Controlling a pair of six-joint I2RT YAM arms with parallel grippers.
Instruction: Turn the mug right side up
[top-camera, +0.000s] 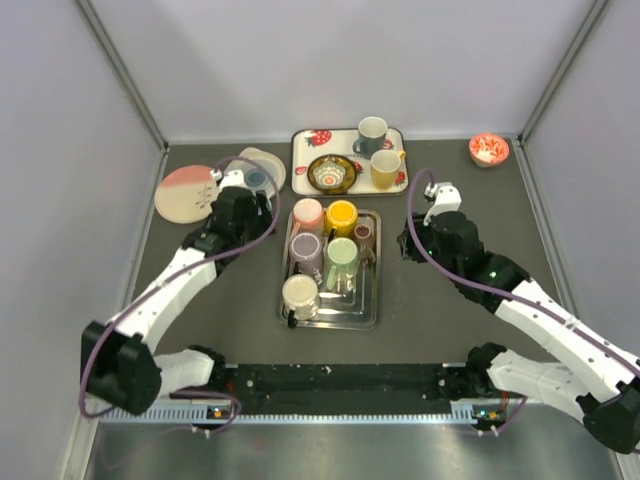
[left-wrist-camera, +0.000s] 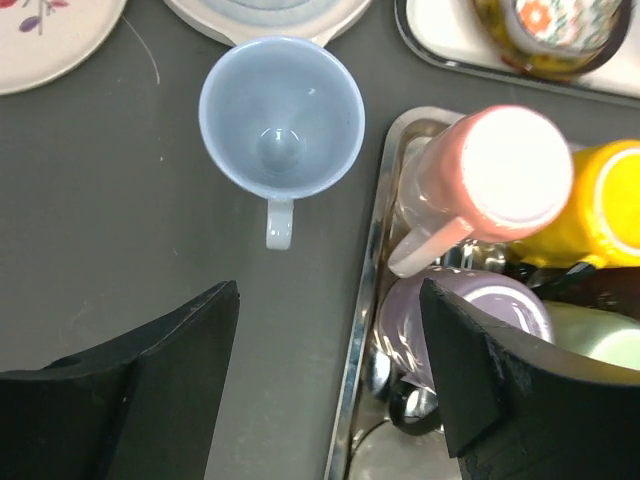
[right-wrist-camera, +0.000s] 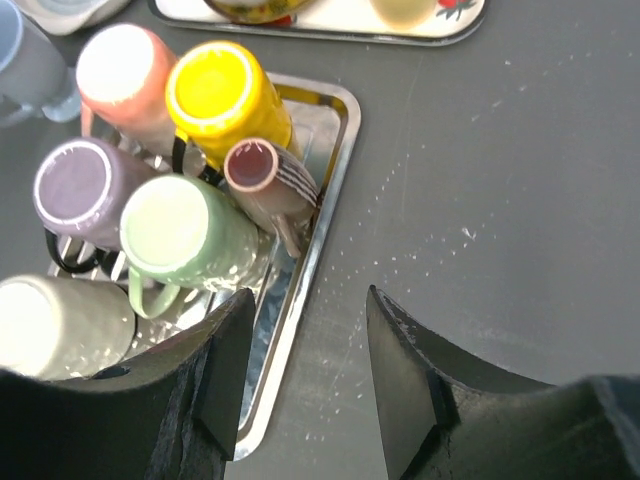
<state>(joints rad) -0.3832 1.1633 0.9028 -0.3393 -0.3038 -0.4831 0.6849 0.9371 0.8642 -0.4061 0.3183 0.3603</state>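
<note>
A light blue mug (left-wrist-camera: 280, 120) stands right side up on the dark table, mouth up, handle toward the camera; it also shows in the top view (top-camera: 259, 180) and the right wrist view (right-wrist-camera: 25, 65). My left gripper (left-wrist-camera: 330, 300) is open and empty, hovering just near of this mug, with its right finger over the metal tray's left rim; in the top view the gripper (top-camera: 245, 198) partly hides the mug. My right gripper (right-wrist-camera: 310, 310) is open and empty over the table beside the tray's right edge; it also shows in the top view (top-camera: 418, 238).
A metal tray (top-camera: 372, 300) holds several upside-down mugs: pink (top-camera: 307, 214), yellow (top-camera: 342, 215), purple (top-camera: 306, 247), green (top-camera: 341, 254), cream (top-camera: 300, 295). Behind it, a strawberry tray (top-camera: 299, 150) carries two upright mugs and a bowl. A pink plate (top-camera: 185, 193) lies left, a red bowl (top-camera: 489, 149) back right.
</note>
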